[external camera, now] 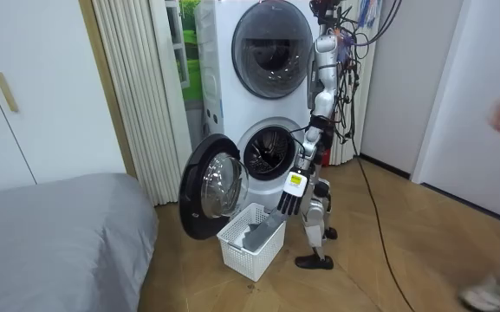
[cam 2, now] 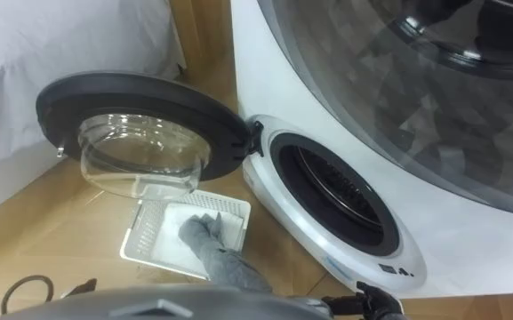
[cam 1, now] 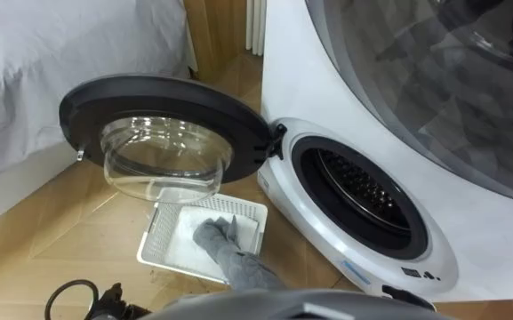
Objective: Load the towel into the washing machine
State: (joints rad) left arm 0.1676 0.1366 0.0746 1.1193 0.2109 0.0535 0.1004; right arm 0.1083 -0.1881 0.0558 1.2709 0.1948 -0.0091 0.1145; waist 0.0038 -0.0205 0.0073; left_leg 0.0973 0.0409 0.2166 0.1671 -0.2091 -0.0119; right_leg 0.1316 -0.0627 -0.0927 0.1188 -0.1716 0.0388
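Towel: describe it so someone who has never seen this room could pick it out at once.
Find the white washing machine with its round lower door swung open. On the wooden floor under that door sits a white lattice basket. The towel is the rumpled grey cloth in it, one end trailing over the near rim: the only soft thing against the white plastic.

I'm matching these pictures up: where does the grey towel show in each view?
Left eye view: the grey towel lies in the white plastic basket, bottom centre.
Right eye view: in the basket, bottom, left of centre.
Room view: in the basket on the floor, lower centre.
Shared landmark: the open round black-rimmed glass door, next to the basket.
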